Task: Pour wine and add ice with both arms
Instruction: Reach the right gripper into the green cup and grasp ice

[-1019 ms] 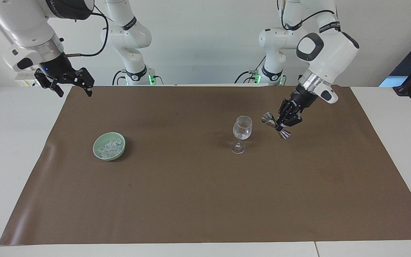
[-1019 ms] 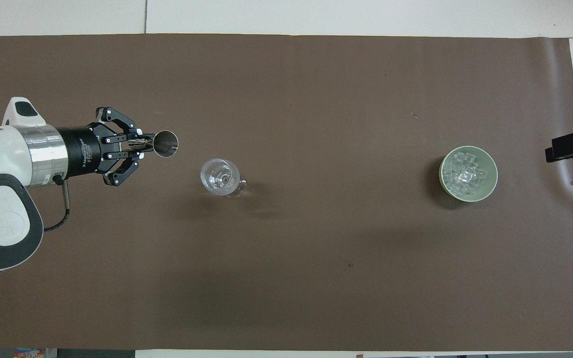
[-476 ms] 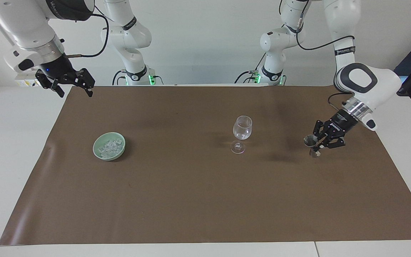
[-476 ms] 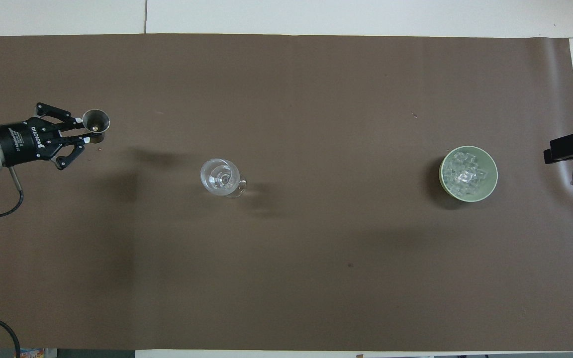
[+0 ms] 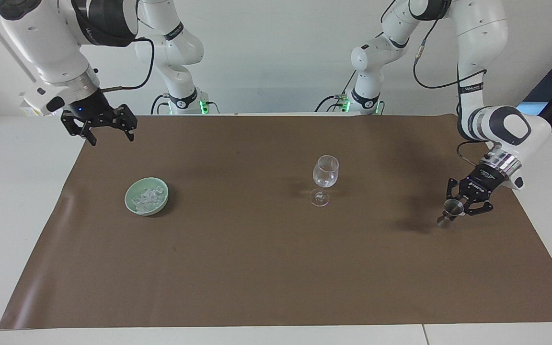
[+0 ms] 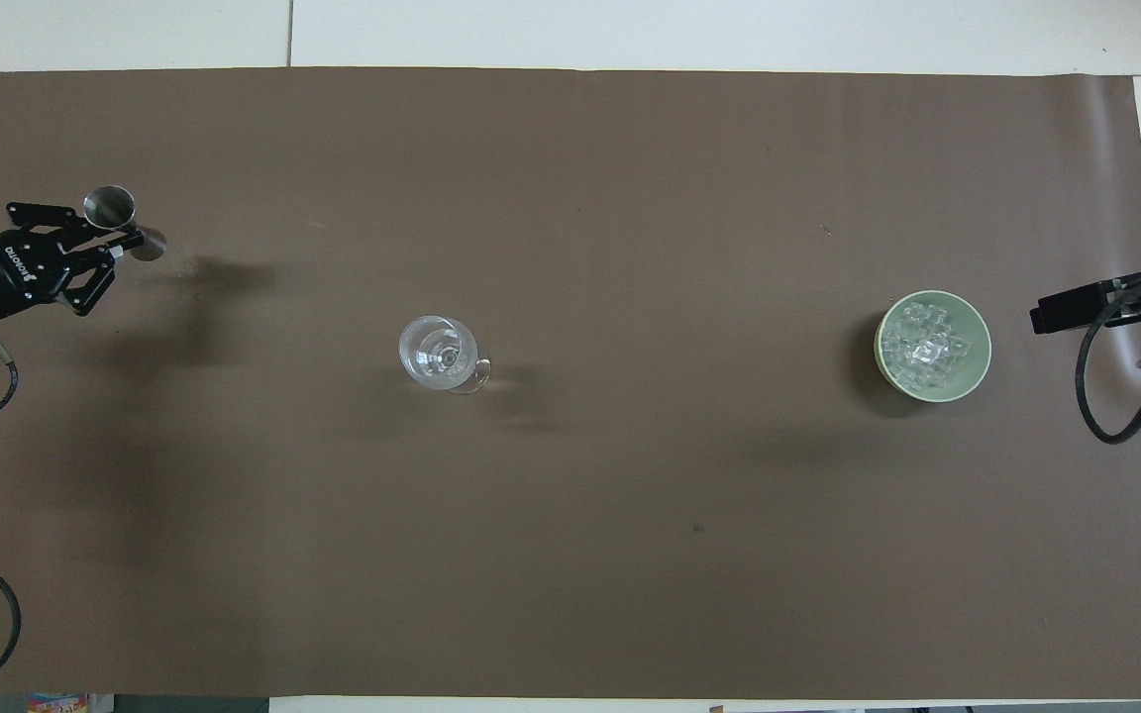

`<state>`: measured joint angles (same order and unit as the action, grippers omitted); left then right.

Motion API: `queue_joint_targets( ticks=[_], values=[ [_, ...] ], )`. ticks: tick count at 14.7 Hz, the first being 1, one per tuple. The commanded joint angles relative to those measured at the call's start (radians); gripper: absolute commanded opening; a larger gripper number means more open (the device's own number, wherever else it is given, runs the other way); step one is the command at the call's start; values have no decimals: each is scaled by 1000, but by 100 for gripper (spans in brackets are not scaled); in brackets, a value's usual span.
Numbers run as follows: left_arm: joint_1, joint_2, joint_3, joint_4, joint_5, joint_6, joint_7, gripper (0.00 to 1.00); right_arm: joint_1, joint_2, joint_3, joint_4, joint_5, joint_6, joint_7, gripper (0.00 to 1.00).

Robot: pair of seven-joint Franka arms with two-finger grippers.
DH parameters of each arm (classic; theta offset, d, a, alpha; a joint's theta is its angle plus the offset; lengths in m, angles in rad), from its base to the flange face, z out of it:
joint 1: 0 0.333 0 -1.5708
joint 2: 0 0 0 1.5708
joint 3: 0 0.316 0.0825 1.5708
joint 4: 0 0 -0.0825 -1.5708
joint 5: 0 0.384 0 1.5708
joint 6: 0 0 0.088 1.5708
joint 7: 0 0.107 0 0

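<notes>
1. My left gripper point(image 5: 456, 209) is clamped on a metal jigger point(image 5: 450, 212), low over the brown mat point(image 5: 276, 268) at the left arm's end of the table.
2. I see the jigger tilted, its base clear of the mat.
3. My right gripper point(image 5: 108, 130) hangs with fingers spread wide and nothing in them, over the mat's edge at the right arm's end.
4. The ice point(image 5: 147, 197) sits in the green bowl point(image 5: 132, 192) on the mat.
5. The wine glass point(image 5: 325, 178) stands upright mid-mat, well apart from the bowl.
</notes>
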<state>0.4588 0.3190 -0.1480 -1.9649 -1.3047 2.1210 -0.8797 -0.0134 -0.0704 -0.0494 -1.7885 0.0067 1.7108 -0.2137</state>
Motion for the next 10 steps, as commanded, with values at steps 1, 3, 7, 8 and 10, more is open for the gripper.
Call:
queue_joint_targets(
  ticks=[1,3,7,8,10],
  values=[
    [64,49,-12,26,-92,-53,48,0,-19,-26,2,-87,15,68,-94,100],
    [64,63,-12,20,-114,-49,56,0,-19,-5,2,-149,15,139,-157,100],
    [81,71,-13,-17,-194,-47,86,0,-17,37,2,-281,15,338,-364,100],
    [84,87,-13,-20,-226,-49,111,0,-17,46,2,-310,15,386,-393,100],
    [89,113,-13,-25,-240,-47,122,0,-8,67,2,-363,15,475,-467,100]
  ],
)
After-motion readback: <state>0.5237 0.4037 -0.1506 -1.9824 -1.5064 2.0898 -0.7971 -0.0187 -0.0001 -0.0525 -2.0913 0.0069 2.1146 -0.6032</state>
